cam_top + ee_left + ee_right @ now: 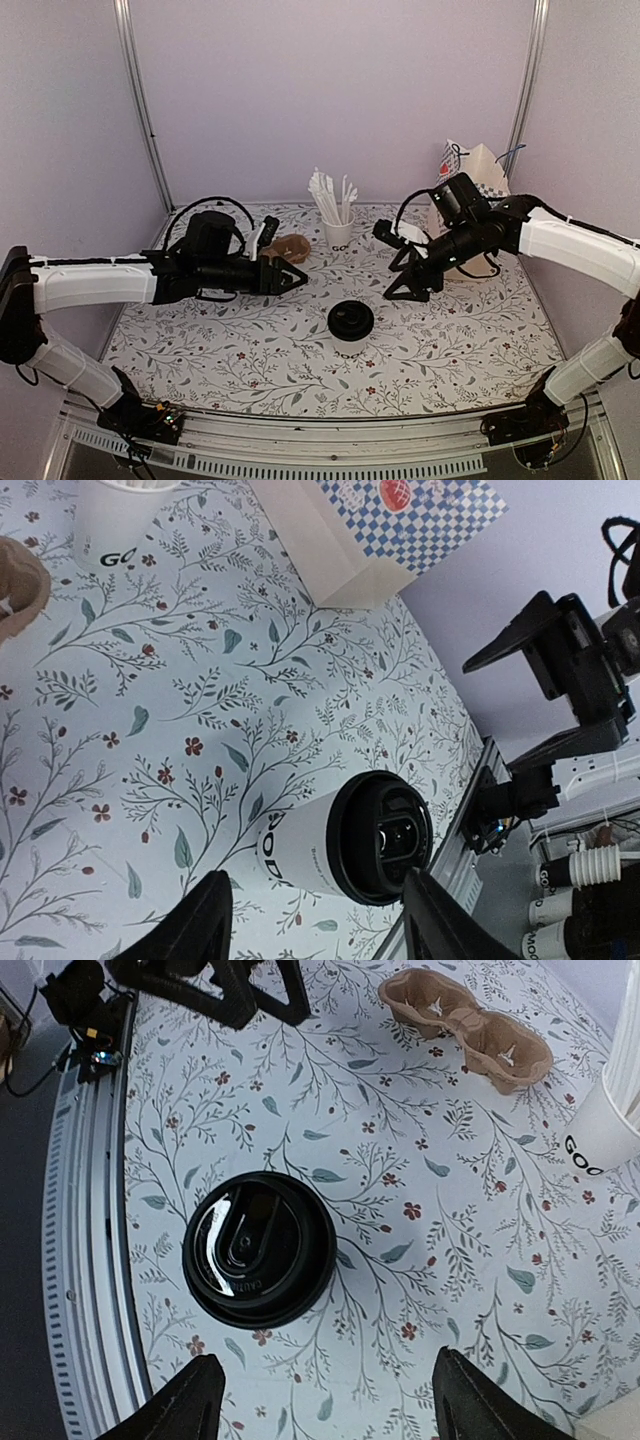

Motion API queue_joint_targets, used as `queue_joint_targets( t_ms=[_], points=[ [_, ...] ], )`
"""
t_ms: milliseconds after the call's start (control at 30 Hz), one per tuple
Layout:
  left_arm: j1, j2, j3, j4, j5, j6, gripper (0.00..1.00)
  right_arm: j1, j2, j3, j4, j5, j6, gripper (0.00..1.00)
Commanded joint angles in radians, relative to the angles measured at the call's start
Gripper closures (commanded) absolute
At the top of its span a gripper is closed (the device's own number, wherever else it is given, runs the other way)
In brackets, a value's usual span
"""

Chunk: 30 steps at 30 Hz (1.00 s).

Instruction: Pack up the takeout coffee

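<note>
The takeout coffee (350, 327), a small white cup with dark lettering and a round black lid, stands upright near the middle front of the table. It also shows in the left wrist view (345, 840) and in the right wrist view (258, 1248). My left gripper (298, 278) is open and empty, hovering to the cup's left and a little behind it. My right gripper (410, 285) is open and empty, hovering to the cup's right and behind it. In the left wrist view the cup lies between my open fingertips (205, 920). The brown pulp carrier (287, 248) lies behind the left gripper.
A white cup holding white straws (338, 232) stands at the back centre. A paper bag with a blue checked panel (478, 190) stands at the back right, behind the right arm. The table's front metal rail (330, 440) runs along the near edge.
</note>
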Motion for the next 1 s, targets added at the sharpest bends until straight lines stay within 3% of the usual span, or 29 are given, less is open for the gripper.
queue_joint_targets(
  t_ms=[0,200,467,800,967],
  points=[
    [-0.065,0.062,0.004,0.125,0.000,-0.067,0.39,-0.052,0.002,-0.148,0.260,-0.174,0.198,0.28],
    [-0.114,0.169,0.038,0.162,0.012,-0.097,0.40,-0.171,-0.008,-0.255,0.392,-0.345,0.354,0.42],
    [-0.159,0.269,0.121,0.131,0.002,-0.088,0.43,-0.185,0.074,-0.288,0.417,-0.574,0.373,0.43],
    [-0.162,0.334,0.129,0.117,0.009,-0.100,0.50,-0.180,0.279,-0.207,0.331,-0.678,0.382,0.49],
    [-0.171,0.362,0.125,0.114,0.023,-0.102,0.52,-0.146,0.347,-0.151,0.260,-0.710,0.339,0.45]
  ],
)
